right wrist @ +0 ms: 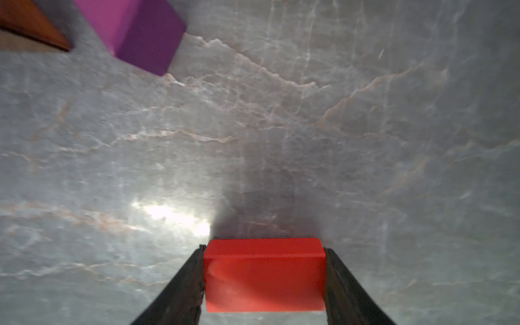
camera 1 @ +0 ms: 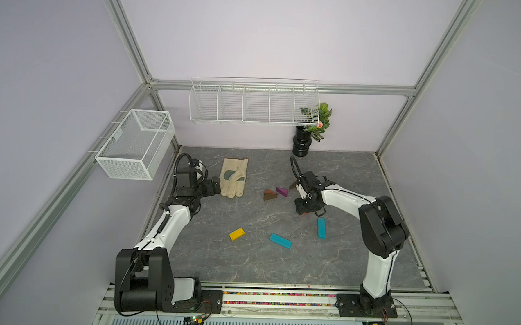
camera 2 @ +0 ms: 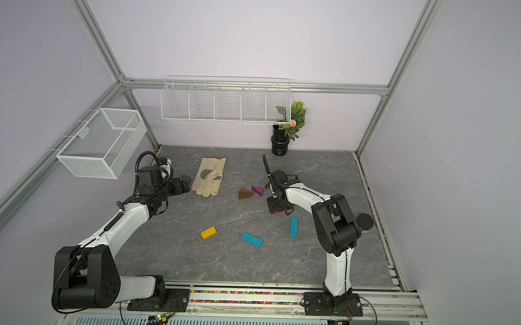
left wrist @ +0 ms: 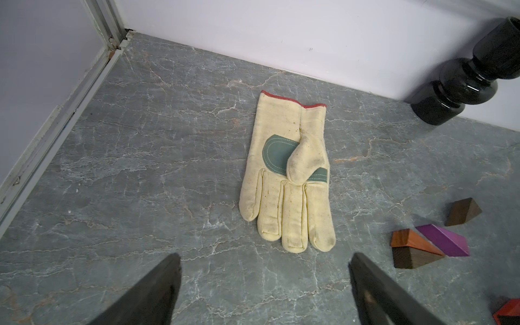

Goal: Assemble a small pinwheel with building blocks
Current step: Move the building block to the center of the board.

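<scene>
Right gripper (right wrist: 264, 248): jaws pressed against both sides of the red block (right wrist: 264, 278), low at the table.
Left gripper (left wrist: 266, 255): jaws apart, empty.
Risk: smooth sides; weak squeeze lets block twist or drop, knocking purple wedge (right wrist: 140, 33) ahead.

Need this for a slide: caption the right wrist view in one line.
Right gripper, jaws clamped on both sides of the red block; purple wedge beyond on the marbled table.

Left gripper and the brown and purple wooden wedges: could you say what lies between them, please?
The cream fabric work glove, shown in both top views.
</scene>
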Motion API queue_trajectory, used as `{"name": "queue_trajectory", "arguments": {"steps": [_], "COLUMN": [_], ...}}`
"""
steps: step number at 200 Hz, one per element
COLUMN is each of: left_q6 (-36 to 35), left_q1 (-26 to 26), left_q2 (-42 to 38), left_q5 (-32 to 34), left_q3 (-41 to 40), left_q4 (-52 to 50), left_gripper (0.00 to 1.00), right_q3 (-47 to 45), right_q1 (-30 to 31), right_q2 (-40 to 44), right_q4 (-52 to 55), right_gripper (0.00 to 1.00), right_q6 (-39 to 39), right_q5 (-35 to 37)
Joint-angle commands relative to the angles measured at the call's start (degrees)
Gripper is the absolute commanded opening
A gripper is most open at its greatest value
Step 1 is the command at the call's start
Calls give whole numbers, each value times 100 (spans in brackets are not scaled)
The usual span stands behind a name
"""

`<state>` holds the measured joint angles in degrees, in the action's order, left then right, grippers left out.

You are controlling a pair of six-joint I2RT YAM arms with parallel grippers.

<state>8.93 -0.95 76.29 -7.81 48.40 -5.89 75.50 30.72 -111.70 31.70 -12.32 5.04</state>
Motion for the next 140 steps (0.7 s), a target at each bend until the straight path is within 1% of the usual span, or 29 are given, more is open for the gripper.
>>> {"name": "queue_trajectory", "arguments": {"steps": [1, 18, 56, 69, 95, 118, 140], "left_q6": [56, 76, 118, 132, 163, 175, 180], "left_q1": [25, 20, 18, 25, 21, 23, 29], "left_q2": [-35, -21, 30, 52, 96, 81, 56], "left_q5": [-80, -78, -166, -194, -220, -205, -148], "left_q3": [187, 184, 187, 195, 221, 214, 222], "left_q4": [88, 97, 123, 125, 123, 108, 72], "left_gripper": [95, 95, 95, 95, 95, 95, 96], "right_q3": [209, 394, 595, 624, 758, 900, 1034], "right_q1": [284, 497, 633, 669, 769, 932, 1149], "right_q2": [-135, -332, -673, -686, -580, -312, -16], "right_q4": [62, 109, 187, 176, 271, 284, 347], "right_gripper": [53, 60, 62, 67, 81, 91, 93], "right_q6": [-827, -1045, -1313, -1335, -1299, -1121, -872], "right_q5": [58, 232, 340, 348, 439, 474, 569]}}
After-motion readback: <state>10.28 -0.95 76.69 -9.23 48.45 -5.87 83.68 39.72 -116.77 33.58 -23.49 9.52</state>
